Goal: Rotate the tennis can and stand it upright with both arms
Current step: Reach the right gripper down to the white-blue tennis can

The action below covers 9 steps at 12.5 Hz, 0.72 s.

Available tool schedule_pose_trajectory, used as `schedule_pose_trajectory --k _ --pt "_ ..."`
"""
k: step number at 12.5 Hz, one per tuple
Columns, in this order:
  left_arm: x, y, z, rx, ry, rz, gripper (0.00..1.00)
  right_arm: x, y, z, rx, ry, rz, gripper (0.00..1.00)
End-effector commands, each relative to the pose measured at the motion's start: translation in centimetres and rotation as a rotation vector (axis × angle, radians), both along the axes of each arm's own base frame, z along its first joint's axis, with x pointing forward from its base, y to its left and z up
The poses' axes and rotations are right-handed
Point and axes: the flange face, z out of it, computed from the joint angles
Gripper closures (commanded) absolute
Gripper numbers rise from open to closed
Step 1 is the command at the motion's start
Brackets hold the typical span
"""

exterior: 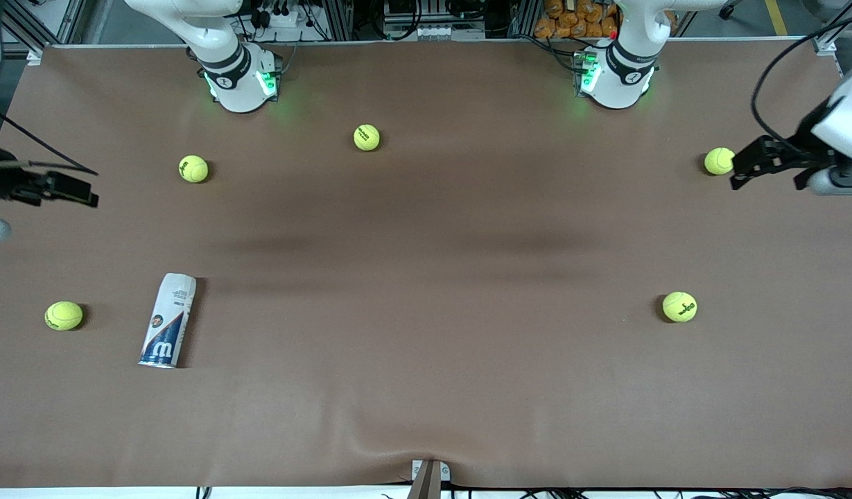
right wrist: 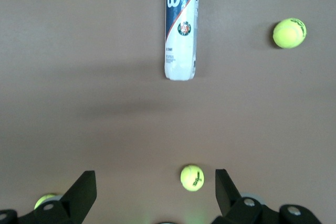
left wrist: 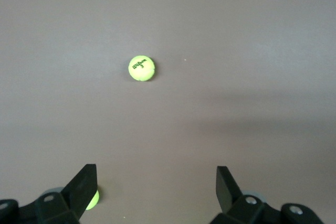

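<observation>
The tennis can lies on its side on the brown table, toward the right arm's end and near the front camera. Its white-and-navy label with the "W" logo faces up. It also shows in the right wrist view, well away from the fingers. My right gripper is open and empty, up in the air over the table's edge at the right arm's end; it shows in its own wrist view. My left gripper is open and empty over the left arm's end, beside a tennis ball; it shows in its own wrist view.
Yellow-green tennis balls lie scattered: one beside the can, one toward the right arm's base, one at the far middle, two toward the left arm's end. The brown cloth bulges slightly at the front edge.
</observation>
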Motion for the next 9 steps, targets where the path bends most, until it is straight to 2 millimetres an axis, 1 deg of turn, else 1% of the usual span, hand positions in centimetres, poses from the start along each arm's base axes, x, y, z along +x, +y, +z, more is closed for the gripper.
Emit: schedule_pose_trajectory --k 1,2,3,4,5,7,9 --pt "-0.2 1.5 0.4 0.029 0.005 0.034 0.00 1.6 -0.6 -5.8 0.005 0.013 0.026 0.00" --pt "-0.1 2.6 0.4 0.026 0.005 0.046 0.00 2.5 -0.6 -8.7 0.010 0.048 0.027 0.00" --pt "-0.1 3.2 0.4 0.026 0.006 0.054 0.00 3.4 -0.9 -11.0 0.013 0.060 0.021 0.00" --pt "-0.2 3.4 0.5 0.022 0.003 0.057 0.00 4.2 -1.1 -13.3 0.015 0.072 0.019 0.00" --pt "-0.3 3.4 0.5 0.021 0.009 0.056 0.00 4.9 -1.7 -15.0 0.013 0.068 0.009 0.00" --pt "-0.3 3.5 0.5 0.021 0.011 0.050 0.00 5.9 -3.5 -19.5 0.014 0.079 -0.017 0.00" --pt "-0.3 3.5 0.5 0.023 0.011 0.046 0.00 7.0 -4.1 -23.5 0.015 0.063 -0.007 0.00"
